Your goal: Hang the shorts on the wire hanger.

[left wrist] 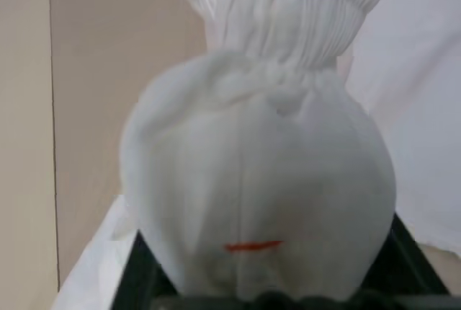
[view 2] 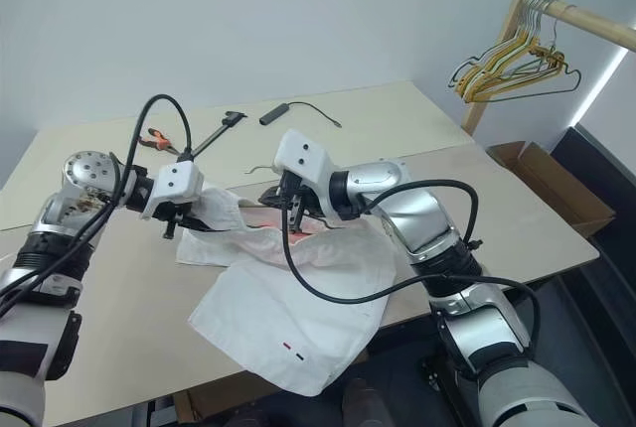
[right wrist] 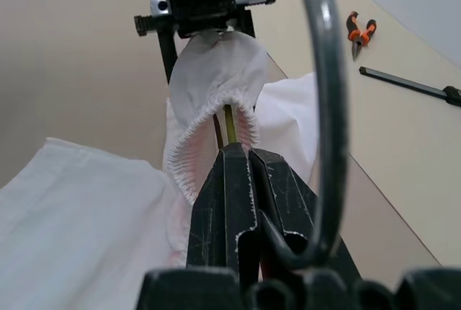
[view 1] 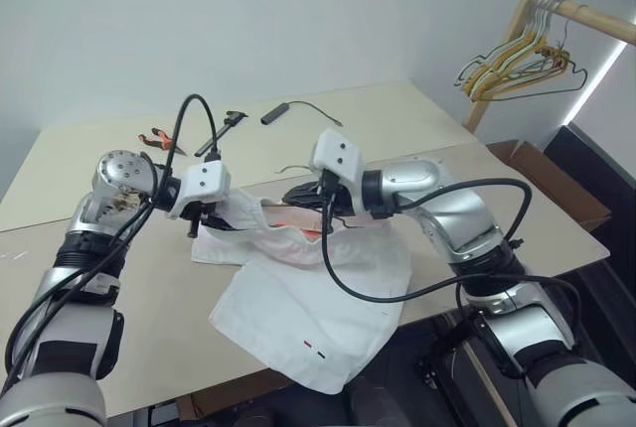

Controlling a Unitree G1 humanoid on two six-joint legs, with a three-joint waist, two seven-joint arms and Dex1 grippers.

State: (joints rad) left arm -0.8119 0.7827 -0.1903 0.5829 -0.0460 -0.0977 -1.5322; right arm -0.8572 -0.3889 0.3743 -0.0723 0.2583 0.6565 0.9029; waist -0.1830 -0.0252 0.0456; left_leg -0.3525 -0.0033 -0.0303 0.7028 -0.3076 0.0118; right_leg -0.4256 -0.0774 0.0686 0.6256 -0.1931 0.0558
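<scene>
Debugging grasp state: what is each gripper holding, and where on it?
Left gripper is open around the shorts at a bunched waistband section. Right gripper is shut at the waistband opening on thin rods, apparently the wire hanger; not certain.

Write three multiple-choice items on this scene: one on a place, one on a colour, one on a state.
1. Where do the orange-handled pliers lie?
A. On the shorts
B. On the table, beyond the shorts
C. On the clothes rack

2. What colour are the shorts?
A. Blue
B. Black
C. White

3. How does the right gripper stand?
A. Shut
B. Wide open
C. Open around the pliers

Key: B, the pliers rest on bare table; C, the shorts are white; A, the right gripper pinches the wire hanger.
</scene>
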